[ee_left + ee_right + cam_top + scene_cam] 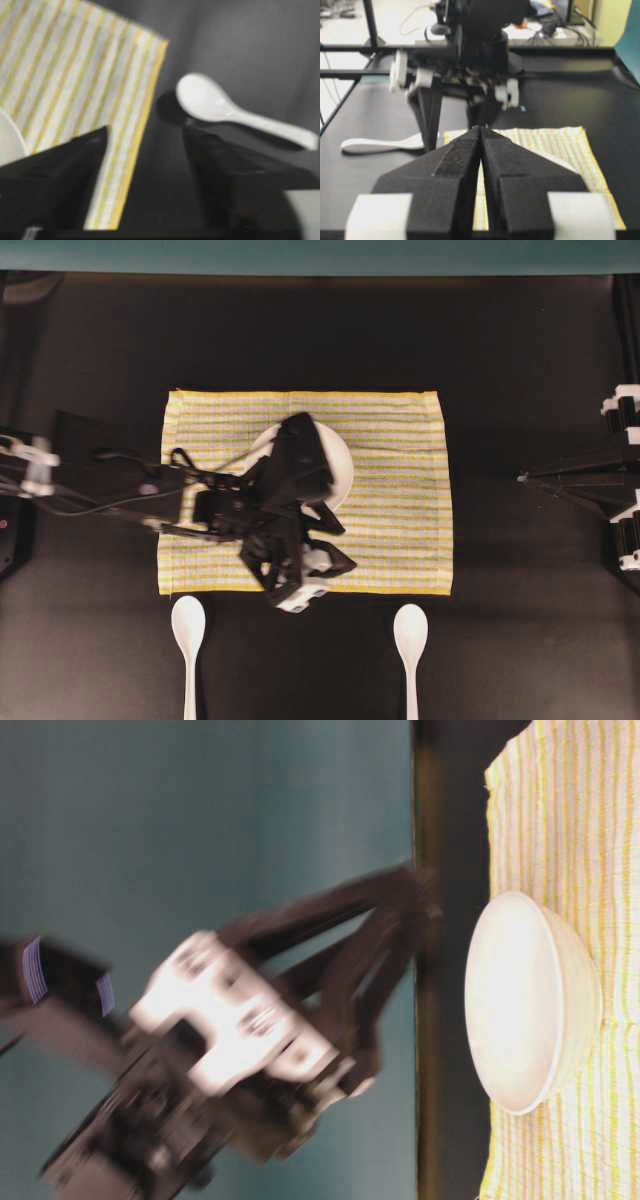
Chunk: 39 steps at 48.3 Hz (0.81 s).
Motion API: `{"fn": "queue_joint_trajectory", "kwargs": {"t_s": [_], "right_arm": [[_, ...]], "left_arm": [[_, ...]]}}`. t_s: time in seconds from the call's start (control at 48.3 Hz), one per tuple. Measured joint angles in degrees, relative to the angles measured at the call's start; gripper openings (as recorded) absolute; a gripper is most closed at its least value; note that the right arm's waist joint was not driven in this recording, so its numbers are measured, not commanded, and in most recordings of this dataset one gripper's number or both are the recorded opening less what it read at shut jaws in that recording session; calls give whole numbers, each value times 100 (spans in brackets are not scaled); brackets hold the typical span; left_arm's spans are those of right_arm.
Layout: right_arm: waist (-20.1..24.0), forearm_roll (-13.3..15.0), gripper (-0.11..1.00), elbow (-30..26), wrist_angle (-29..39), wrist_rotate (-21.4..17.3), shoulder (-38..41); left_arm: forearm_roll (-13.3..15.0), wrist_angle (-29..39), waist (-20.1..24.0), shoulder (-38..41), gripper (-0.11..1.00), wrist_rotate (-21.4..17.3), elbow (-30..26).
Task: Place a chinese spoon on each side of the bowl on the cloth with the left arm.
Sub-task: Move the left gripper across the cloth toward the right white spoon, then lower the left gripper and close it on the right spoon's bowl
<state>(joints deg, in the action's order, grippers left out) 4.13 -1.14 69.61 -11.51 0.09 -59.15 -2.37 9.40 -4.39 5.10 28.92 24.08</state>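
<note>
Left gripper [300, 585] over the cloth [400, 490] near edge, jaws apart, seemingly empty though blurred; right gripper [481, 131] closed; bowl [340, 465] on cloth; two spoons [188, 625] [410, 635] on the table, off the cloth.

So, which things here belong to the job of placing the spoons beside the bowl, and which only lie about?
Belonging to the job:
- bowl
- cloth
- left spoon
- right spoon
- left gripper, jaws apart, holding nothing

Not part of it:
- right gripper, shut, parked at the table's side
</note>
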Motion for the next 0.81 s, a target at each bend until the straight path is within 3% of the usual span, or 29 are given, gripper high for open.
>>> {"fn": "queue_joint_trajectory", "kwargs": {"t_s": [0.062, 0.145, 0.477, 0.808], "right_arm": [[0, 0, 0, 9, 0, 0, 0], [0, 0, 0, 9, 0, 0, 0], [0, 0, 0, 18, -9, 0, 0], [0, -9, 0, 88, -9, 0, 9]], "left_arm": [[0, 132, 0, 237, 80, 9, -229], [0, 202, -26, 527, 87, 53, -466], [0, 167, -132, 1424, 85, 62, -993], [0, -343, -272, 1898, 85, 176, -1178]]}}
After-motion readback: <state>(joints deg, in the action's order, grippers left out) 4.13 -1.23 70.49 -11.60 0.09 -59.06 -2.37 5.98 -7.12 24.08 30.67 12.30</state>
